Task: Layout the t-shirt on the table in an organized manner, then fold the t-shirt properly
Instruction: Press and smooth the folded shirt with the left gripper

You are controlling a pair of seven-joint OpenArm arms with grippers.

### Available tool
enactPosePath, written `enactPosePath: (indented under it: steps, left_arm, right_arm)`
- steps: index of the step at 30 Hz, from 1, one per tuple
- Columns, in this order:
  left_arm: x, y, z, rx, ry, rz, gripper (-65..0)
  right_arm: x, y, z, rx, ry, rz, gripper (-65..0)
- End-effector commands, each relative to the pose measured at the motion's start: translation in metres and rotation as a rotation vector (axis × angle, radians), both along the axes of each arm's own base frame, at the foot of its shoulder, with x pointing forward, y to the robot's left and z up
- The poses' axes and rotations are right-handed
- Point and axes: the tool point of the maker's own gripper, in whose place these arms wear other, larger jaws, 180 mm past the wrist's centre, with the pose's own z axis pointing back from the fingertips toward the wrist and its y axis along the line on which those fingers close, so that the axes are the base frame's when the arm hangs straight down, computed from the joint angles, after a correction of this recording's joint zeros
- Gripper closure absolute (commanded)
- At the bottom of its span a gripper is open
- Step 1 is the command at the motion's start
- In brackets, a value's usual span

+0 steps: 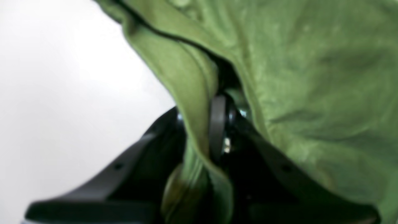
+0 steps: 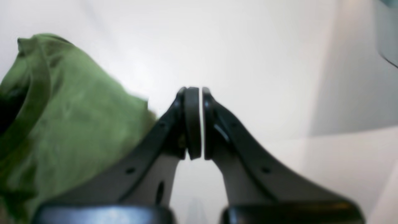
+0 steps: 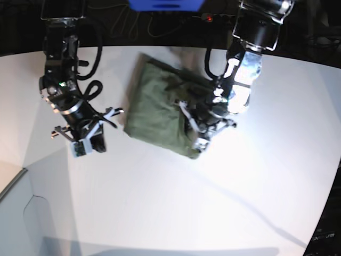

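The t-shirt lies bunched mid-surface, not yet laid out; left end effector pinches its edge, right end effector pressed together, empty.

You see beyond the far edge: a blue box top centre, dark cables trailing beside it, a small red light just right.

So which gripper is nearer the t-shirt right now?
Left. The left gripper is on the t-shirt, its jaws pinching a fold at the cloth's edge. The right gripper is shut and empty, off to the shirt's side over the bare table.
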Motion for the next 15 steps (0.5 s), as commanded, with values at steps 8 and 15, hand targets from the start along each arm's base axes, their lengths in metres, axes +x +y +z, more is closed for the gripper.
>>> enactPosePath:
  steps: [8,15]
  left_arm:
    - [0.045,-0.05,0.021,0.319,-0.178,-0.426,-0.1]
    - [0.049,-0.112,0.03,0.377,-0.276,-0.695,-0.1]
  right_arm:
    - [0.001,-0.065,0.016,0.007,-0.059,-0.186,0.0]
    - [-0.018,-0.102,0.009,-0.006,-0.037,-0.292,0.0]
